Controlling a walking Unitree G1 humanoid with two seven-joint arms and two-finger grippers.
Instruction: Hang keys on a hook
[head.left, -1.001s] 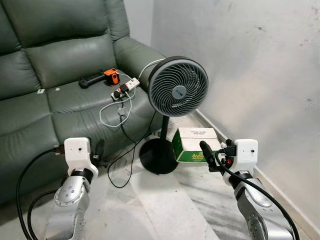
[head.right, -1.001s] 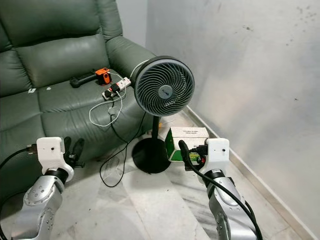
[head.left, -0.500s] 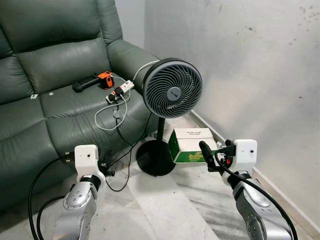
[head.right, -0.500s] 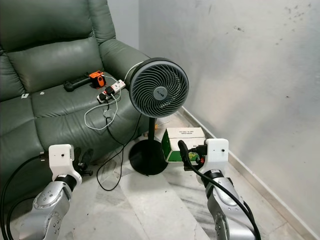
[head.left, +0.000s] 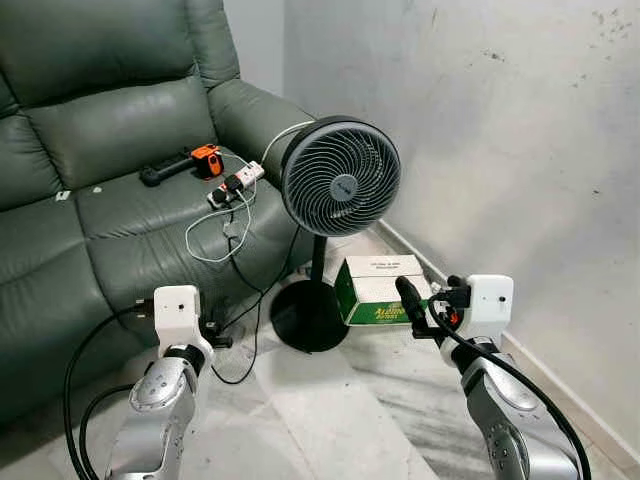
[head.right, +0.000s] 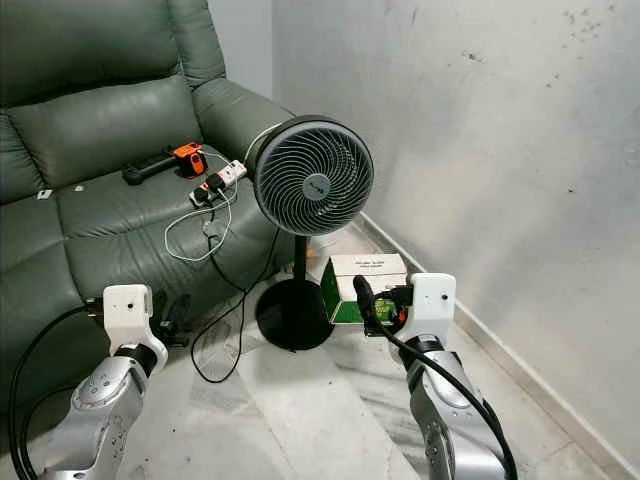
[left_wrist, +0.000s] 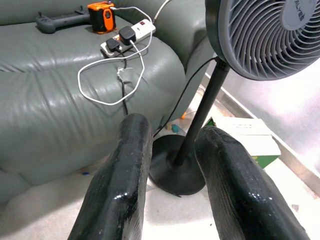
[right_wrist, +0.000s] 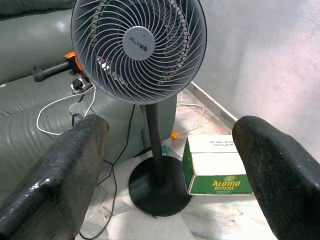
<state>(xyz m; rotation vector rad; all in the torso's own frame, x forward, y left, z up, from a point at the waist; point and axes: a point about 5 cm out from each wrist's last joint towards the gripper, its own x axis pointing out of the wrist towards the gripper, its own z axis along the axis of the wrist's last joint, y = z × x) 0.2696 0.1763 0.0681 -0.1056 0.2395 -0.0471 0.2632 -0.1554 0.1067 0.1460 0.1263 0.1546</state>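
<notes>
Two grippers: both raised low in front of the robot, over the marble floor (head.left: 320, 410), well apart from each other
Left gripper (left_wrist: 175, 127): black fingers (left_wrist: 125, 170) stand a narrow gap apart with nothing between them; it looks toward the front edge of the sofa seat and the fan's base
Right gripper (right_wrist: 172, 125): fingers (right_wrist: 65, 175) spread wide and empty; it faces the fan head-on, near the box
Keys: where they lie and which way their long axis runs, cannot tell
Pedestal fan (head.left: 340, 177): upright on a round black base (head.left: 310, 318), grey grille turned toward the robot, just beside the sofa's right armrest
Cardboard box (head.left: 375, 292): green and white, on the floor between the fan base and the wall (head.left: 500, 120), touching or nearly touching the base
Sofa (head.left: 100, 130): dark green leather, on the robot's left, its right armrest near the wall corner
Power strip (head.left: 238, 180): white, near the right edge of the seat cushion, plugs in it; a white cable (head.left: 215, 225) loops down over the seat's front
Orange device (head.left: 207, 158): on the seat just behind the strip, touching a black handled tool (head.left: 165, 172) that lies along the seat's back edge
</notes>
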